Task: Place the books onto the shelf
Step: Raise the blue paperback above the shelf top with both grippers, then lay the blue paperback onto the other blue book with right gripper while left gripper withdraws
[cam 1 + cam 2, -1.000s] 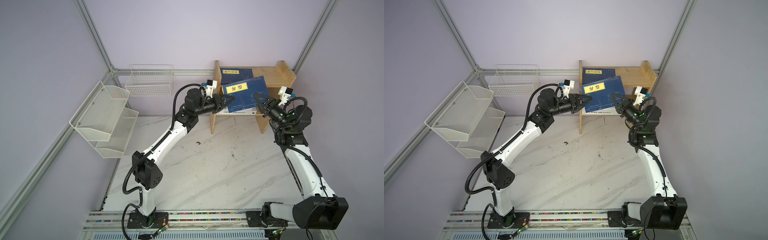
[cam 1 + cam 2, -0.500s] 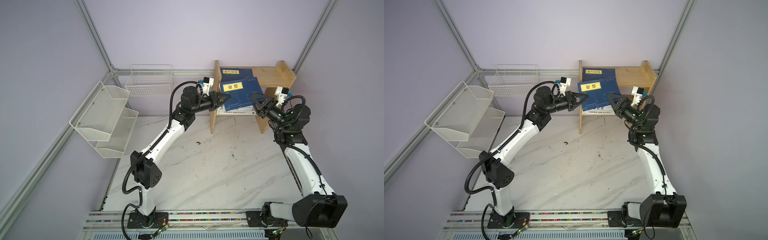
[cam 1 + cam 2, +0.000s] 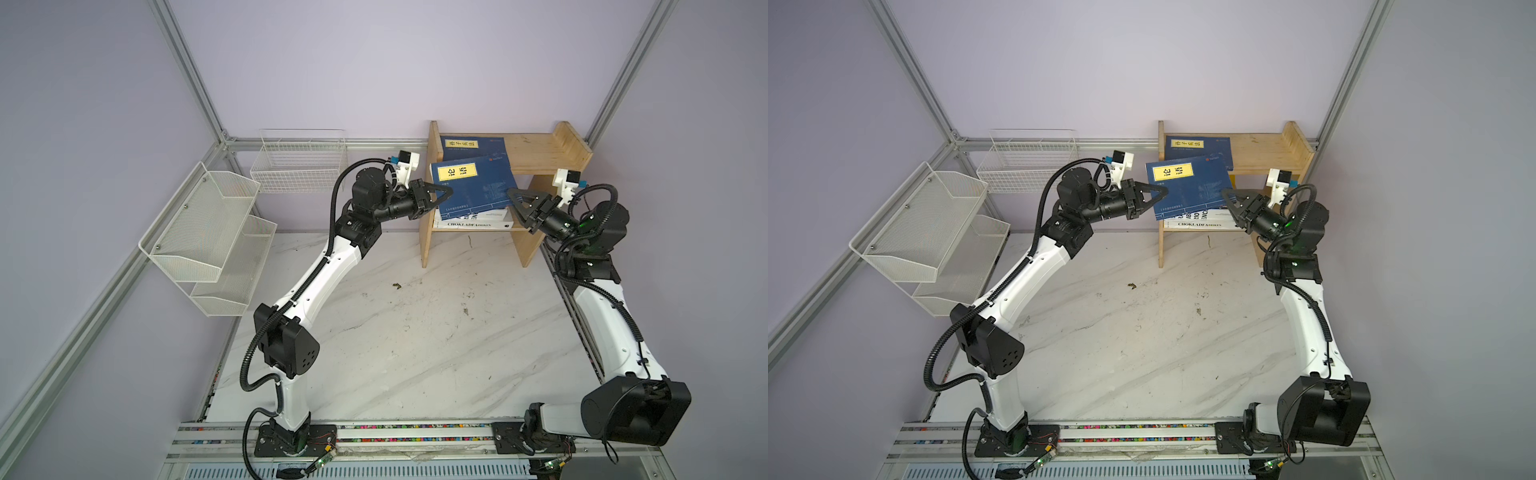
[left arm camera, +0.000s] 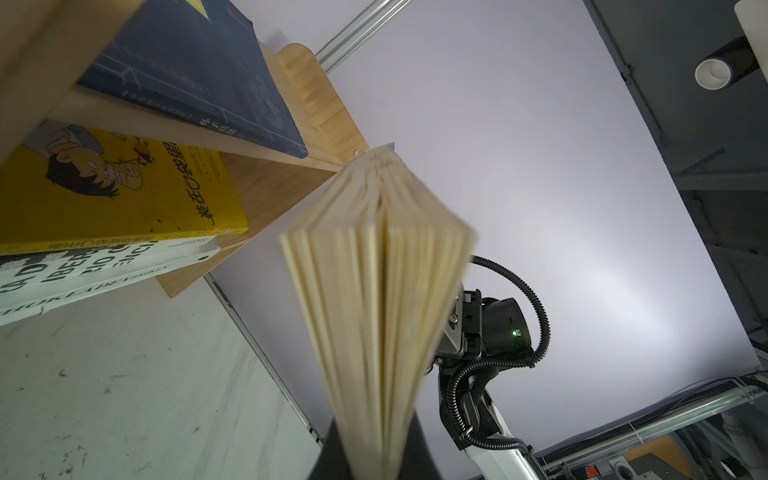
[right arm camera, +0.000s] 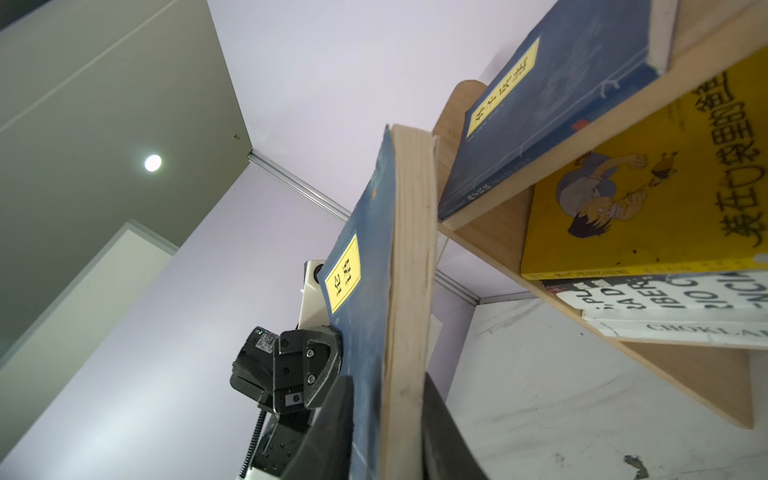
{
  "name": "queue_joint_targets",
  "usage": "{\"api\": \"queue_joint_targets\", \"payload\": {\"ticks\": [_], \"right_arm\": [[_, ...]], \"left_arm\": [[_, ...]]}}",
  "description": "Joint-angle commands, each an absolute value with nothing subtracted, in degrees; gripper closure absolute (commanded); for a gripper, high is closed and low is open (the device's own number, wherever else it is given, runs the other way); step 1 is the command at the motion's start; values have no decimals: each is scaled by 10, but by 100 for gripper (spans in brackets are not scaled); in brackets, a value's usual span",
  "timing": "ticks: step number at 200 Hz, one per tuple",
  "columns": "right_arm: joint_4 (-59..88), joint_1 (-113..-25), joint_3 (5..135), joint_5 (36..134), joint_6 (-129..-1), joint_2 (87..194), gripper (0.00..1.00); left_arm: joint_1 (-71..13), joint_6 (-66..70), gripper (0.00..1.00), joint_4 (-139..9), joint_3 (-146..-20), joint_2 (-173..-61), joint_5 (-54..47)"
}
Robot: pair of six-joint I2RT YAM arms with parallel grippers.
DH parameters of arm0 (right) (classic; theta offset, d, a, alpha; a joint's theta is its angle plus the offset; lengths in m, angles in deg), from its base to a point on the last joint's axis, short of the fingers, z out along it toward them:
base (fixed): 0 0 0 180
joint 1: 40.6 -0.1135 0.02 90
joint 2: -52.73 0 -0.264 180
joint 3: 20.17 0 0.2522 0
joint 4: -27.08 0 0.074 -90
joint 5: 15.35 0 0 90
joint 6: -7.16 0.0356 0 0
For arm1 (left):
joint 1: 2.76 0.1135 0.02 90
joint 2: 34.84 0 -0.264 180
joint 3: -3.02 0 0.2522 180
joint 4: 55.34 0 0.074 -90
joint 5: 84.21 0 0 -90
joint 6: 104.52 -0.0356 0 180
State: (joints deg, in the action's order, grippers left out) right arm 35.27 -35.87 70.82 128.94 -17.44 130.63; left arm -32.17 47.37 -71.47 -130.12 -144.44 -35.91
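Note:
A navy blue book (image 3: 473, 187) (image 3: 1192, 187) with a yellow label hangs tilted in front of the wooden shelf (image 3: 536, 149) (image 3: 1258, 149), level with its upper tier. My left gripper (image 3: 448, 192) (image 3: 1163, 191) is shut on its left edge, and its pages (image 4: 378, 270) fan out from the jaws. My right gripper (image 3: 510, 193) (image 3: 1225, 193) is closing on the right edge (image 5: 399, 291). A second navy book (image 3: 473, 144) lies on the top tier. Below lie a yellow book (image 5: 644, 187) (image 4: 124, 195) and white books (image 3: 473, 223).
A white mesh tiered rack (image 3: 208, 232) and a white wire basket (image 3: 299, 162) hang at the left wall. The marble table (image 3: 415, 332) carries a small dark speck (image 3: 396, 285). The shelf's side panels (image 3: 428, 208) flank the held book.
The held book has shifted left, closer to the shelf front. My right gripper opened briefly and is closing again on the book's right edge. The left gripper kept its hold.

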Motion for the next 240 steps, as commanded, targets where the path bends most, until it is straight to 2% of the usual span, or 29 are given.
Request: {"api": "queue_joint_targets", "payload": {"ticks": [1,26,42,68,91,111,139,168,240], "right_arm": [[356,-358,719,1306,-170,1305,84],[356,-356,720,1285,-168,1302,94],[356,-349,740,1264,-169,1307,100],[355,-337,788,1231,-164,1334,100],[355,-329,841,1219,-159,1365,100],[349,-322,882,1204,-160,1392,100],[322,-320,932,1179,-172,1434,100],[249,-320,987,1122,-218,1467,100],[189,-336,1118,1115,-227,1569,100]], "left_arm": [[-324,467,100,-679,-1372,-1416,-375],[-323,467,98,-683,-1385,-1421,-370],[-320,468,83,-678,-1387,-1421,-363],[-306,469,53,-666,-1384,-1409,-350],[-285,468,34,-658,-1350,-1383,-334],[-267,462,24,-648,-1294,-1346,-309],[-261,435,18,-664,-1250,-1317,-283],[-258,408,16,-686,-1238,-1307,-278],[-242,427,16,-681,-1234,-1324,-287]]}}
